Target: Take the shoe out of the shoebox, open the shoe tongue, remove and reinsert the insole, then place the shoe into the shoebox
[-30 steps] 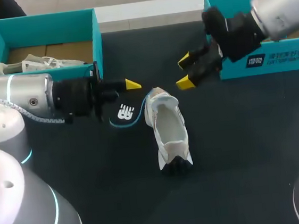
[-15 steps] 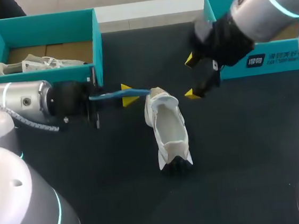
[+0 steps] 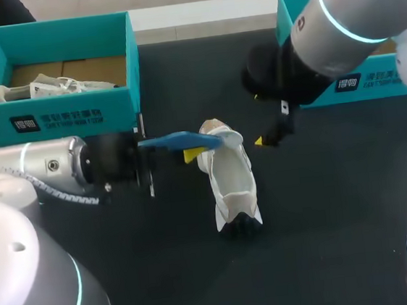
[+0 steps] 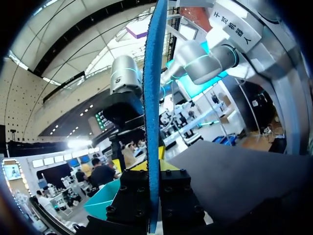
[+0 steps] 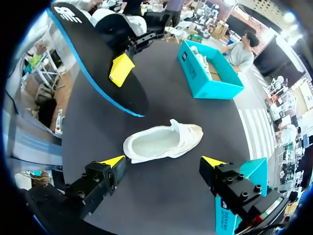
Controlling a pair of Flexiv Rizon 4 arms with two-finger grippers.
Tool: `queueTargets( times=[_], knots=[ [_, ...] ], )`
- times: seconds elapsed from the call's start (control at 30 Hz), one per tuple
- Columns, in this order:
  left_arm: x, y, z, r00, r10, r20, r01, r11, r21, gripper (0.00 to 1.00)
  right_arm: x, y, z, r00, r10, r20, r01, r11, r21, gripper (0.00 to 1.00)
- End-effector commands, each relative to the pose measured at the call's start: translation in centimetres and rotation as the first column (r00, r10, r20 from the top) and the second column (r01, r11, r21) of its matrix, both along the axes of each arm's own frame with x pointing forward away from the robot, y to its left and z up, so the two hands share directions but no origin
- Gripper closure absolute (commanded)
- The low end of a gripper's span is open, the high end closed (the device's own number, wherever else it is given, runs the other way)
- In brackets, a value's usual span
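So by my reckoning this is about halfway. The shoe (image 3: 229, 175) is out and lying on the dark counter (image 3: 325, 205), pretty much dead center in the head view. The insole (image 3: 180, 139) is out of it too. The left hand (image 3: 189, 150) has the insole pinched between its fingers; in its own wrist view you see the blue thing edge-on, clamped right between the yellow tips (image 4: 153, 166). The insole's free end sits at the upper end of the shoe, but I can't tell if it's touching or just above. The right hand (image 3: 262, 119) comes in from the upper right with its fingers spread wide and nothing in them. In its wrist view the shoe lies just ahead of the gap between them (image 5: 163, 161). The shoe's opening looks wide and bare inside, so I'd guess the tongue step is done, though I can't really make out the tongue. What's left, I'd say: slide the insole back in, then drop the shoe in a box. There's a teal left box (image 3: 61, 113) at upper left with some white stuff (image 3: 51, 87) in it, and a right box (image 3: 357, 89) at upper right; no idea which one it goes in.
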State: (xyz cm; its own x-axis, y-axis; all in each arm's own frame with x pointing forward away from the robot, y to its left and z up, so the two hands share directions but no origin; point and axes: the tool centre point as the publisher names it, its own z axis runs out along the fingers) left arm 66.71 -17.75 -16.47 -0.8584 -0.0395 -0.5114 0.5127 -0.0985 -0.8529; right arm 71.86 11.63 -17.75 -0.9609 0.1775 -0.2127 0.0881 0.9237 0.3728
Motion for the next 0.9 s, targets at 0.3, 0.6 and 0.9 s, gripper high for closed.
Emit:
queueTargets(
  times=[0.3, 0.6, 0.9],
  knots=[
    [-0.2, -0.3, -0.2, 1.0, 0.011, 0.0, -0.011, 1.0, -0.006, 1.0, -0.1, 0.1, -0.4, 1.0, 0.0, 0.004, 0.0, 1.0, 0.004, 0.0],
    [-0.4, -0.8, -1.6, 1.0, 0.027, 0.004, -0.027, 1.0, 0.011, 1.0, -0.4, -0.9, -3.9, 0.992, 0.095, 0.08, -0.091, 0.995, -0.044, 0.0],
    [-0.5, -2.0, -4.5, 0.999, 0.028, -0.039, -0.028, 0.999, 0.017, 1.0, 0.1, -2.5, -8.4, 0.977, 0.197, 0.083, -0.196, 0.98, -0.013, 0.0]
  ],
)
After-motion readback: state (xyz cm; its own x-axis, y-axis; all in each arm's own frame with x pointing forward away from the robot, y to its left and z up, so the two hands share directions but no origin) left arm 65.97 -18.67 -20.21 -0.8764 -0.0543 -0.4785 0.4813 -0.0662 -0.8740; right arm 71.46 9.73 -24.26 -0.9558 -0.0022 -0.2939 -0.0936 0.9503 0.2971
